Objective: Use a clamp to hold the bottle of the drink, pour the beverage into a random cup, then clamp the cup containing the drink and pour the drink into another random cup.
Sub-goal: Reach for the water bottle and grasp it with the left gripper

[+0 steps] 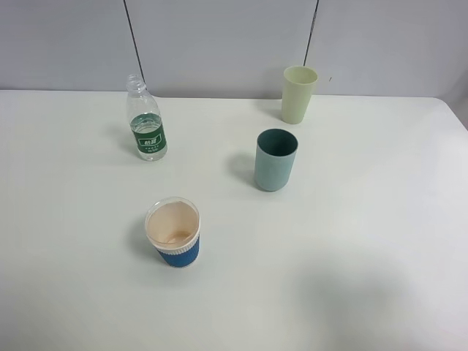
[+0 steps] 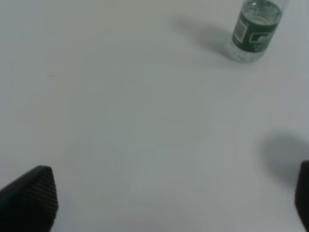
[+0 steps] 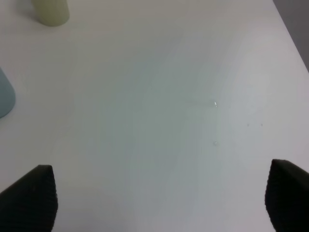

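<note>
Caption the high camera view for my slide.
Water bottle, teal tumbler, pale green tumbler and blue-sleeved cup upright on white table.

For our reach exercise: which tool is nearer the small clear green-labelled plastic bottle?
Left. The small clear green-labelled plastic bottle stands ahead of the left tool, untouched; the right tool sees the pale yellow-green plastic tumbler instead, bottle out of view.

bottle [image 1: 148, 135]: 1 | teal tumbler [image 1: 274, 172]: 1 | yellow-green tumbler [image 1: 297, 99]: 1 | paper cup [image 1: 179, 254]: 1

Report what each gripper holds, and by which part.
Nothing is held. The left gripper and the right gripper both hang open over the table, with nothing between their jaws. The bottle stands apart, untouched.
</note>
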